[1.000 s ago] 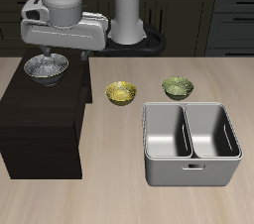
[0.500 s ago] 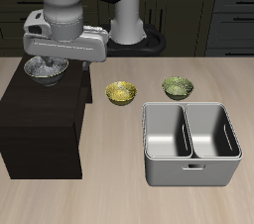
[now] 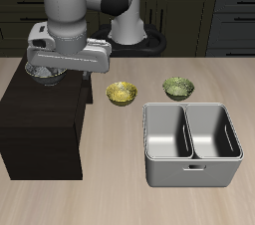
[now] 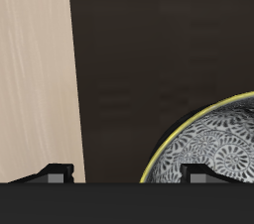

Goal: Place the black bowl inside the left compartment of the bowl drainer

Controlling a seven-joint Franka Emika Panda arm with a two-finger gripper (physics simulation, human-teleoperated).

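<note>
The black bowl [image 3: 45, 71] stands on top of a dark cabinet block [image 3: 40, 119], its silvery patterned inside [image 4: 213, 149] showing in the wrist view. My gripper [image 3: 48, 67] hangs just over it and is open; its fingertips [image 4: 60, 172] stand apart with the bowl's rim between them, and I cannot tell whether they touch it. The arm's hand hides only the back part of the bowl in the exterior view. The bowl drainer [image 3: 169, 174], a light-grey bin, sits on the table nearer the front edge, and both of its wells are empty.
A small yellow bowl [image 3: 121, 93] and a small green bowl [image 3: 178, 87] sit on the wooden table between the cabinet block and the drainer's back rim. Dark kitchen cabinets run along the back.
The arm has come down toward the black bowl, so its hand now covers more of it. The bowls and the drainer have not moved.
</note>
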